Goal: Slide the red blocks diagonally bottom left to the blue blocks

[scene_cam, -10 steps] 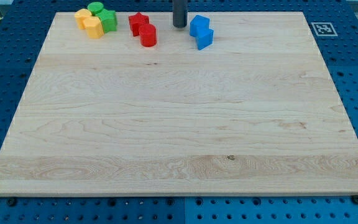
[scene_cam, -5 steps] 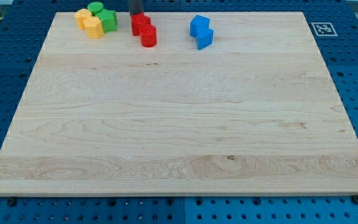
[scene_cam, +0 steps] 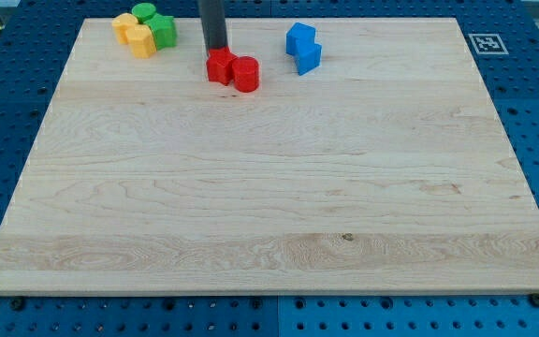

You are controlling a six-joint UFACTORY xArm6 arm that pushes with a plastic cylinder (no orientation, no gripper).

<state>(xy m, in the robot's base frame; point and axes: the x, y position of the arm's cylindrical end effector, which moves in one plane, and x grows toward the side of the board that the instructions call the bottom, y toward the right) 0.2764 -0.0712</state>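
My tip (scene_cam: 216, 49) presses the red star-shaped block (scene_cam: 220, 65), touching the red cylindrical block (scene_cam: 245, 74); no hand exists. Next, judged: push rightward below the blue blocks (scene_cam: 302, 49).

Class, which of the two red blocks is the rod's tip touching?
The red star-shaped block, the left one; my tip sits at its top edge, while the red cylinder lies farther right.

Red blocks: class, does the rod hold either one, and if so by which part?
Nothing is held. My tip only meets the top-side edge of the left red block; the right red block sits beside it.
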